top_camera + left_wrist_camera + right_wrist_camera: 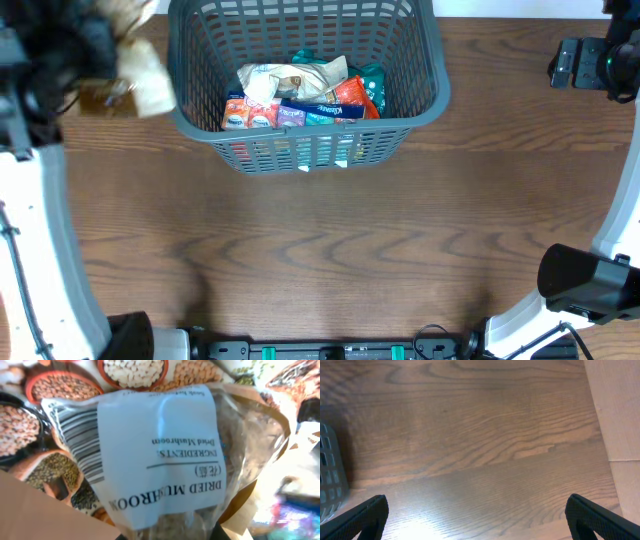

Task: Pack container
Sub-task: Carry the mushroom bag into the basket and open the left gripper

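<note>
**Mushroom bag held beside the basket**

The dark grey basket point(300, 150) stands at the far middle of the wooden table point(320, 250). Several snack packets point(300, 98) lie piled against its near wall: a crinkled pale one on top, orange and teal ones to the right.

The left gripper point(105, 75) hangs just off the basket's left rim, clenched on a clear bag point(160, 460). The bag's white label reads "DRIED MUSHROOM", and it fills the left wrist view. Behind it is a surface printed with bowls of beans point(132, 372). The overhead view blurs this arm.

The right gripper point(477, 520) is well to the basket's right, over bare wood. Its 2 fingers are spread wide and hold nothing.
</note>
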Controlling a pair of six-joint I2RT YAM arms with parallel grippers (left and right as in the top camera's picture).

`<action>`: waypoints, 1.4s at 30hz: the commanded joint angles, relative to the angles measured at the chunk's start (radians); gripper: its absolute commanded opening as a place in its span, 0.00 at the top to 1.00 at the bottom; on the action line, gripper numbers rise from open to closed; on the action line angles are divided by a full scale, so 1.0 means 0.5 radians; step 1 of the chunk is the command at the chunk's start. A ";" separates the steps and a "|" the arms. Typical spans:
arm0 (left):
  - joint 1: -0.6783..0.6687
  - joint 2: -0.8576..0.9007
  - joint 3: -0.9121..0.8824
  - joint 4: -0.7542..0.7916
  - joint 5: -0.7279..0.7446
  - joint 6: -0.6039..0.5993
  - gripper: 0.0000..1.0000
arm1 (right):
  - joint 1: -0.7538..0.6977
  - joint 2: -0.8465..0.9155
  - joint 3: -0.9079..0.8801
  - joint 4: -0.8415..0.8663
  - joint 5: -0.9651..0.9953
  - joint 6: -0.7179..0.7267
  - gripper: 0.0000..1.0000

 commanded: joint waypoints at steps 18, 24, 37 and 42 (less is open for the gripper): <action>-0.922 0.786 0.045 0.483 0.220 1.792 0.90 | -0.007 -0.002 -0.003 0.001 -0.009 -0.027 0.01; -0.996 0.986 0.045 0.544 0.287 1.827 0.90 | -0.007 -0.002 -0.003 0.001 -0.063 -0.027 0.01; -1.032 1.048 0.019 0.548 0.323 1.684 0.56 | -0.007 -0.002 -0.003 0.011 -0.075 -0.028 0.01; -0.989 0.955 0.020 0.550 0.287 1.261 0.43 | -0.007 -0.002 -0.003 0.081 -0.084 -0.028 0.01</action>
